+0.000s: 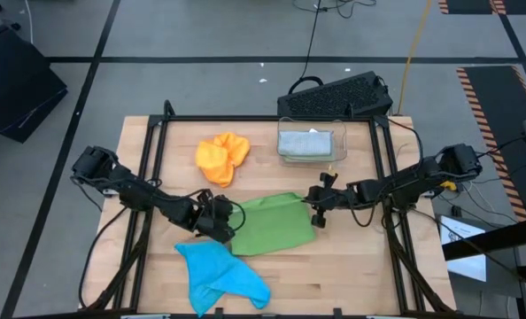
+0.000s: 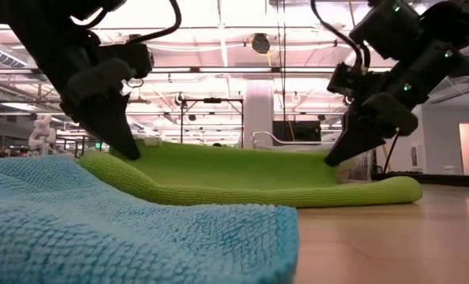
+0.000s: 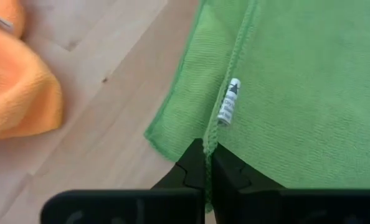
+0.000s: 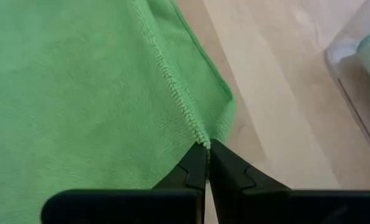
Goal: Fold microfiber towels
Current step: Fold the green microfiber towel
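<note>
A bright green towel lies mid-table, folded over on itself. My left gripper is shut on its left far corner and my right gripper is shut on its right far corner. The held edge runs fairly straight between them in the low view. A blue towel lies crumpled at the near edge. An orange towel lies bunched at the far left. A grey folded towel sits in the clear bin. My left gripper pinches the green towel's stitched hem near a corner, beside the white tag, between its two fingers, slanting down from the table's left. The held edge is raised off the table. My right gripper pinches the stitched hem at the towel's corner between its two fingers, slanting down from the table's right. The corner is raised, and the lower layer rests on the table.
A black case lies beyond the table's far edge. A black frame runs round the table. Bare wood lies at the near right.
</note>
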